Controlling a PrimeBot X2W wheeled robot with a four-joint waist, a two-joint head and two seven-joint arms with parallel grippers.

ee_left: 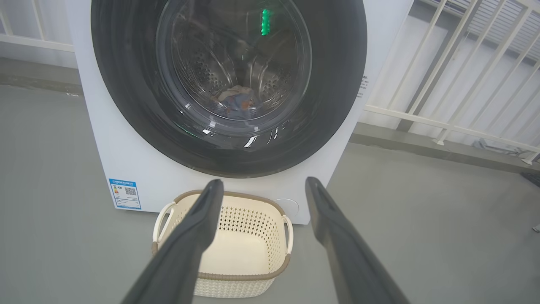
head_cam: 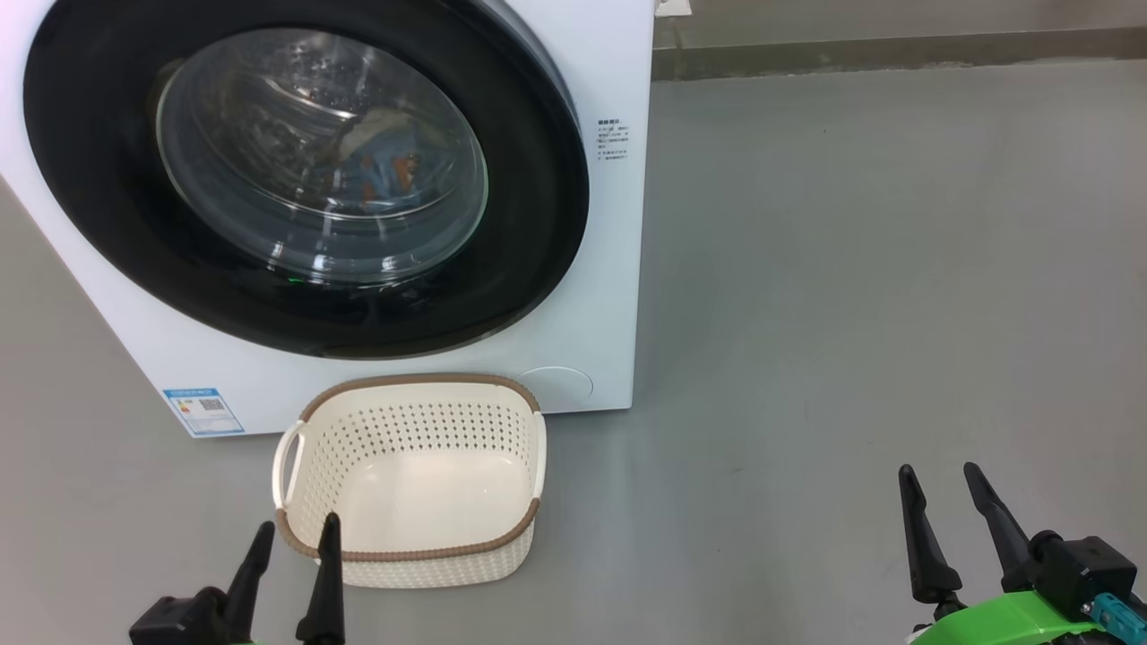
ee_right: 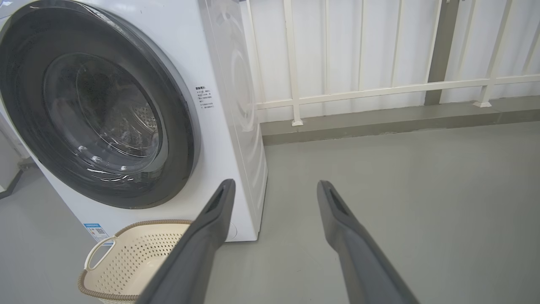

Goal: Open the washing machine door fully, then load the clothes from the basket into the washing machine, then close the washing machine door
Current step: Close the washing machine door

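Down at floor level before the washing machine [head_cam: 609, 313]: basket [head_cam: 421, 383] empty, parked just in front of the machine's lower edge, below the washing machine door [head_cam: 538, 224]; touching the front or not, can't tell. Through the glass bowl [head_cam: 269, 116]: clothes [head_cam: 381, 166] lying low in the drum [ee_left: 202, 71]. Door looking shut flush against the front; latch engagement not readable. Low by the basket's near left corner: left gripper [head_cam: 298, 521], fingers apart, holding nothing. Well off to the right over bare floor [head_cam: 851, 269]: right gripper [head_cam: 937, 468], fingers likewise apart, empty.

Judged near done, pending a latch check.

Risks:
- Door only resting, not clicked: could drift open if left alone.
- Pressing on the bulging glass rather than the black ring: glossy curve, likely slip.
- Left fingers moving forward at this height: could clip the brown rim and shove or tip the light basket against the machine.
- Reopening the door: bottom arc close above the basket, clearance not clear.

Edges and room:
- Right of the machine, wide open floor back to the kerb [ee_right: 379, 122] and white railing [ee_right: 379, 88].
- Left arm tighter, hemmed by basket and machine front.
- Safest approach to the door probably from above basket height.
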